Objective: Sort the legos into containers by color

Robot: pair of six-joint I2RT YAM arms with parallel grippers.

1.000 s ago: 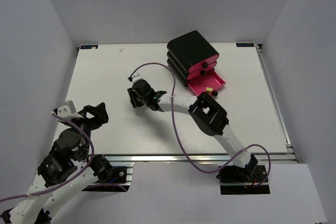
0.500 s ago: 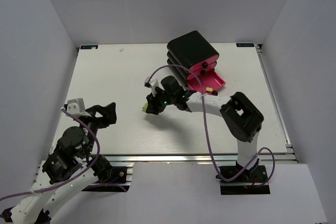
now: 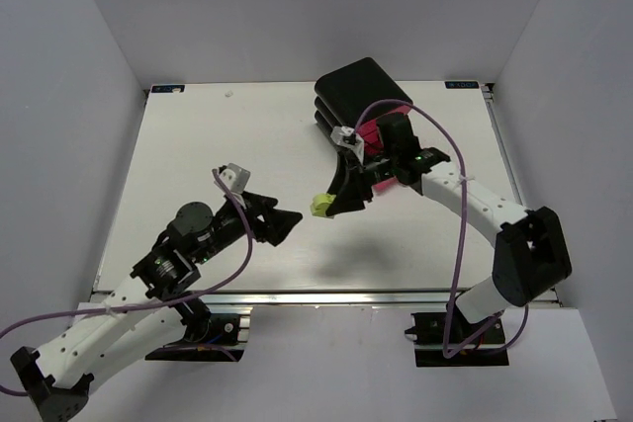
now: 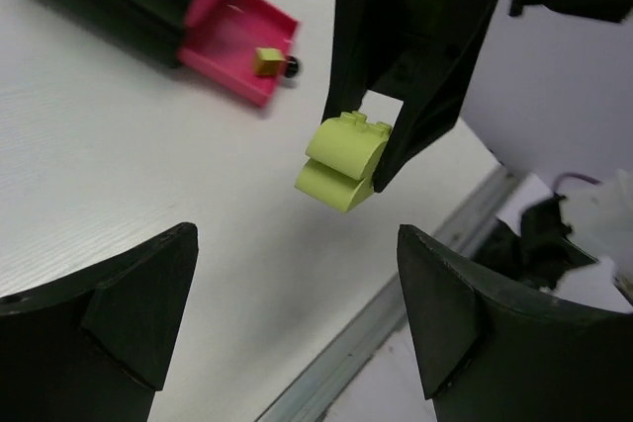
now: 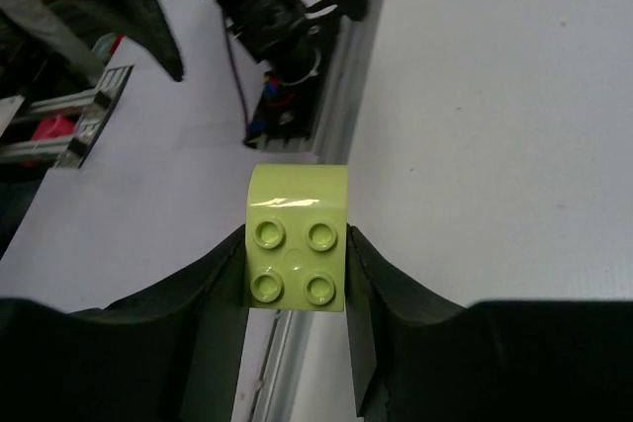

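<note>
My right gripper (image 3: pixel 329 207) is shut on a yellow-green lego (image 3: pixel 320 207) and holds it above the table, left of the black cabinet (image 3: pixel 361 91). The right wrist view shows the lego's studded face (image 5: pixel 296 249) pinched between both fingers. My left gripper (image 3: pixel 282 216) is open and empty, just left of the lego and pointing at it. In the left wrist view the lego (image 4: pixel 336 160) hangs in the right gripper (image 4: pixel 356 150) beyond my open left gripper (image 4: pixel 297 244). The bottom pink drawer (image 4: pixel 237 86) is open with one yellowish lego (image 4: pixel 265 59) inside. Other legos are out of view.
The right arm crosses in front of the cabinet's pink drawers (image 3: pixel 369 133) and hides most of them. The metal rail (image 3: pixel 326 294) marks the table's front edge. White walls close in the table on three sides. Purple cables loop from both arms.
My right gripper has swung from the table's left middle to the right, toward the cabinet, carrying the yellow-green lego. My left arm has reached forward toward the table's middle.
</note>
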